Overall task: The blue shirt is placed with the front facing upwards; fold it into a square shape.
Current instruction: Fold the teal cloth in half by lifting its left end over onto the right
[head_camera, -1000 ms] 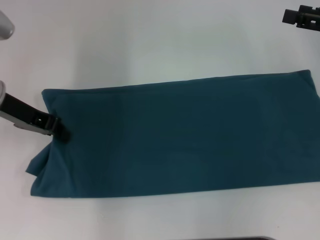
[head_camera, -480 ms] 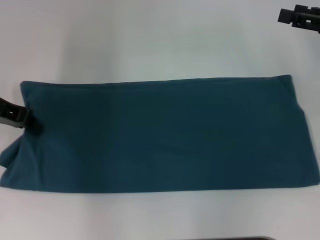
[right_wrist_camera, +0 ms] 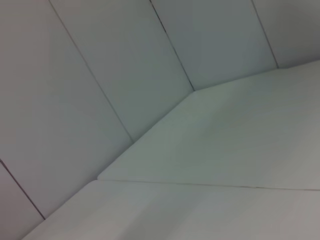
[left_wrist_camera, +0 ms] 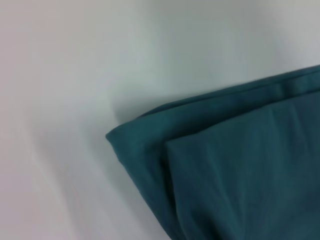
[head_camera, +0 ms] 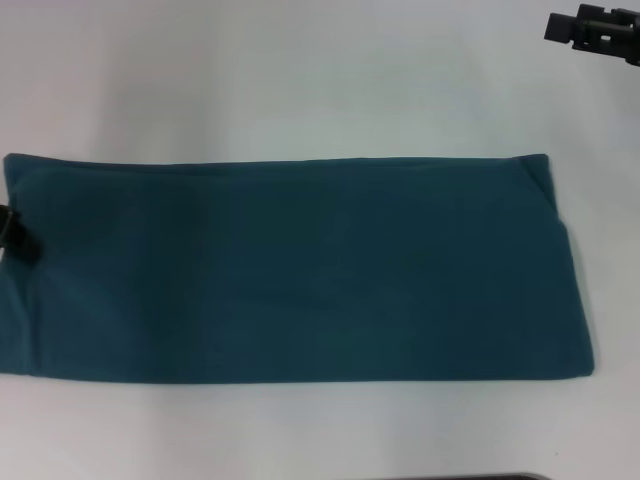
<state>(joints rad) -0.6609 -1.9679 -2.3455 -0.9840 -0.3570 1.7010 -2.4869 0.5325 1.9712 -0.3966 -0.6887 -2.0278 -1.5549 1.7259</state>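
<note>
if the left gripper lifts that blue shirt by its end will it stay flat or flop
Probably flop: the blue shirt lies as a limp folded strip on the white table, its layers showing at the corner in the left wrist view. It likely drags easily, since the table looks smooth. The left gripper sits at its left end; the right gripper is far off.

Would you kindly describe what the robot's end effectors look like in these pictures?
Little of either shows. The left end effector appears only as a small black, blocky tip at the head view's left edge, against the blue shirt. The right end effector is a black, angular, boxy piece at the far right corner. No cables or markings are visible.
</note>
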